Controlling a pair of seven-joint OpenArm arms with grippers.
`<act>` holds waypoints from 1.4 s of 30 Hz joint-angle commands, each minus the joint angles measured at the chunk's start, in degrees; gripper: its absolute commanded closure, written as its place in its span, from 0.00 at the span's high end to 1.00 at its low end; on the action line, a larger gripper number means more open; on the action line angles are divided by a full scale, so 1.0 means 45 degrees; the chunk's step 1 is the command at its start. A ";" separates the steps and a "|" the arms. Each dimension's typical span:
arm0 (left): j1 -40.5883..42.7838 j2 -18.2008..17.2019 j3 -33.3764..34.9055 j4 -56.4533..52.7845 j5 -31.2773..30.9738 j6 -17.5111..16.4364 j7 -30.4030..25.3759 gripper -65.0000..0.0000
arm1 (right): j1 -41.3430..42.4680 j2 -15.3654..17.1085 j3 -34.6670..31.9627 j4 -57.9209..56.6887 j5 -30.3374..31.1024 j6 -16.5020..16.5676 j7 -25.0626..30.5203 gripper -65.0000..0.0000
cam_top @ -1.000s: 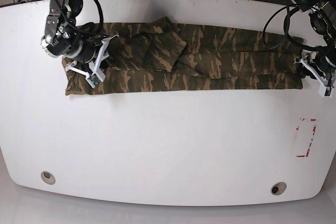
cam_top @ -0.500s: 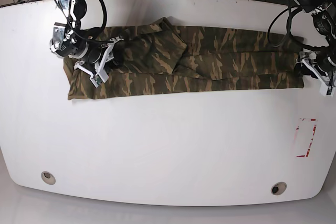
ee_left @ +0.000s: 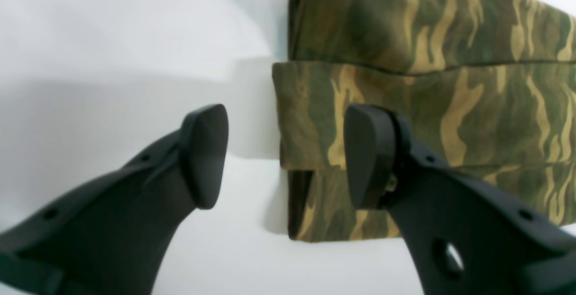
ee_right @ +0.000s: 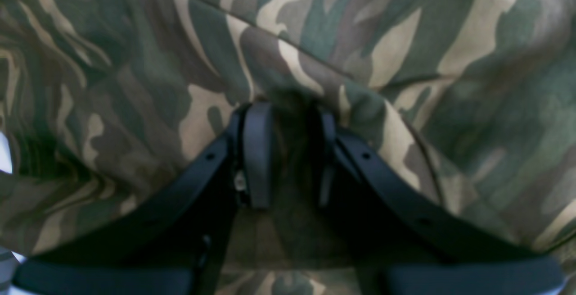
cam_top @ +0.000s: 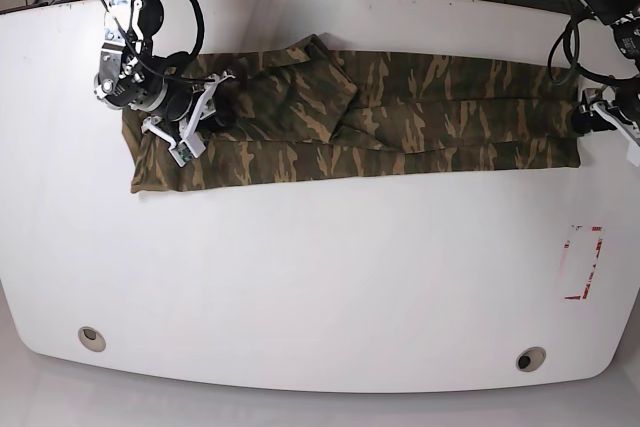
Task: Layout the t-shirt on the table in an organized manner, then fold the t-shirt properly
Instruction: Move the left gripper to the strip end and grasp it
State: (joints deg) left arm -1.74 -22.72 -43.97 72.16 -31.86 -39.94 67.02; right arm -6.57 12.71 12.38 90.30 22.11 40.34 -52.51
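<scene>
Base view: t-shirt (cam_top: 380, 112) folded into a long narrow strip across the far half of the table (cam_top: 320, 277), running left to right, with a bunched fold left of centre. Right gripper (cam_top: 200, 117) on the strip's left end, resting on the cloth near the far edge. Left gripper (cam_top: 592, 119) at the strip's right end, just beside the edge of the cloth; jaw state not readable from this view. Red-and-white tape mark (cam_top: 583, 262) near the right edge of the table. Two round grommet holes along the near edge, one at left (cam_top: 91, 337), one at right (cam_top: 529, 358). Cables and floor beyond the far edge.

Left wrist view: left gripper (ee_left: 285, 157) with jaws standing wide apart, nothing between the pads. One fingertip (ee_left: 204, 151) over bare white table, the other (ee_left: 366, 151) over the layered end of the t-shirt (ee_left: 427, 79). Contact with the cloth not determinable. Stacked folded layers visible at the end of the strip.

Right wrist view: right gripper (ee_right: 288, 151) with jaws narrow, pinched on a raised ridge of t-shirt (ee_right: 360, 38) cloth. Camouflage fabric filling nearly the whole picture; a sliver of white table (ee_right: 3, 160) at the left edge.
</scene>
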 commanded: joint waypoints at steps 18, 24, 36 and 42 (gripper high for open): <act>-0.0092 -0.0607 0.1731 -0.1472 -0.0354 -0.0013 -0.0623 0.59 | 0.0004 0.0096 0.0052 0.0065 -0.0312 -0.0075 -0.0472 0.21; -0.0053 -0.0568 0.2415 -0.1472 -0.0374 -0.0013 -0.0408 0.59 | 0.0004 0.0077 0.0052 0.0084 -0.0312 -0.0075 -0.0472 0.21; 0.0494 -0.0568 0.3587 -0.0710 -0.0315 -0.0013 -0.0272 0.14 | 0.0004 0.0077 0.0071 0.0084 -0.0312 -0.0075 -0.0472 0.21; 0.0708 -0.0568 0.4095 0.0111 -0.0276 -0.0013 -0.0272 0.06 | 0.0004 0.0057 0.0071 0.0084 -0.0293 -0.0075 -0.0472 0.21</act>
State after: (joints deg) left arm 0.34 -24.88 -25.50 71.20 -34.13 -39.92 63.81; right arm -6.57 12.67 12.53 90.37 22.33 40.32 -52.69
